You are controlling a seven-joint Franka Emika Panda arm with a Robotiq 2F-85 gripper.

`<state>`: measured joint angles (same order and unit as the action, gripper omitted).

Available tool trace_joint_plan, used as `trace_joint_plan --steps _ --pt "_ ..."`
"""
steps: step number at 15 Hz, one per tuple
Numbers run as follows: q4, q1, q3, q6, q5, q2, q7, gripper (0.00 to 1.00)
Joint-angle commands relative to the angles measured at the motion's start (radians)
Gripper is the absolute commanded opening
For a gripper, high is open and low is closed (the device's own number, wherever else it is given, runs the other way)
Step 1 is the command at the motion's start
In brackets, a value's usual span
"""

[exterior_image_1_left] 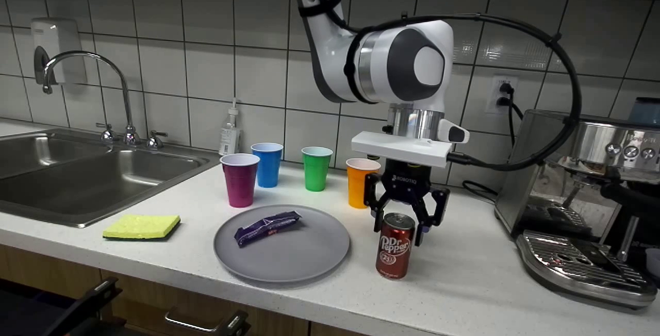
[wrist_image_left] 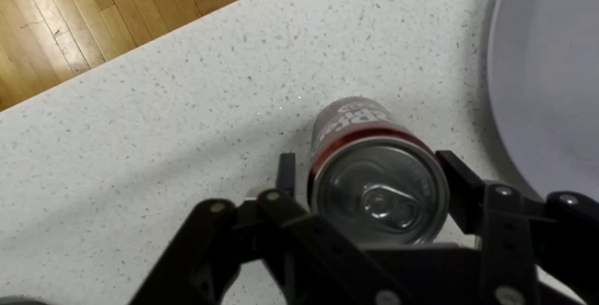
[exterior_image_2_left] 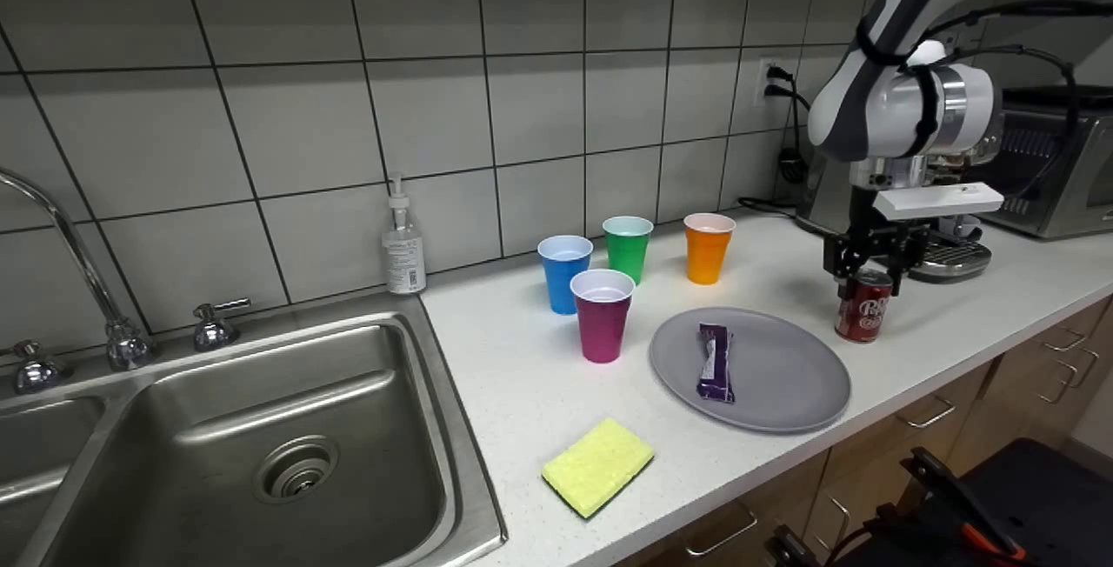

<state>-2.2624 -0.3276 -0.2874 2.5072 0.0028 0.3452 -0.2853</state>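
Observation:
A dark red Dr Pepper can (exterior_image_1_left: 394, 253) stands upright on the white counter, right of the plate in both exterior views. Around its upper part my gripper (exterior_image_1_left: 399, 230) points down with its jaws apart. Seen from the wrist, the can's silver lid (wrist_image_left: 379, 188) lies between the two black fingers (wrist_image_left: 286, 174). A gap shows between the left finger and the can. The right finger is close against the can's side; whether it touches I cannot tell. A grey plate (exterior_image_1_left: 289, 261) bears a purple-wrapped bar (exterior_image_1_left: 265, 227).
Purple (exterior_image_2_left: 603, 323), blue (exterior_image_2_left: 563, 276), green (exterior_image_2_left: 628, 250) and orange (exterior_image_2_left: 707, 250) cups stand behind the plate. A yellow sponge (exterior_image_2_left: 598, 467) lies near the sink (exterior_image_2_left: 426, 428). An espresso machine (exterior_image_1_left: 582, 264) stands on the right. The counter's front edge runs close to the can.

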Motion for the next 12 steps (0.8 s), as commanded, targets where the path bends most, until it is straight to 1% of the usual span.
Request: trace_joint_plan --steps 1,4,7,12 --pt "0.026 -0.018 0.02 -0.068 0.004 -0.027 0.002 1.0" --pt "0.013 -0.011 0.023 -0.097 -0.001 -0.079 -0.006 1.0" --pt "-0.012 -0.002 0.031 -0.134 -0.007 -0.16 -0.034 1.0" --pt "-0.035 0.034 0.04 -0.195 -0.026 -0.267 -0.02 1.0"
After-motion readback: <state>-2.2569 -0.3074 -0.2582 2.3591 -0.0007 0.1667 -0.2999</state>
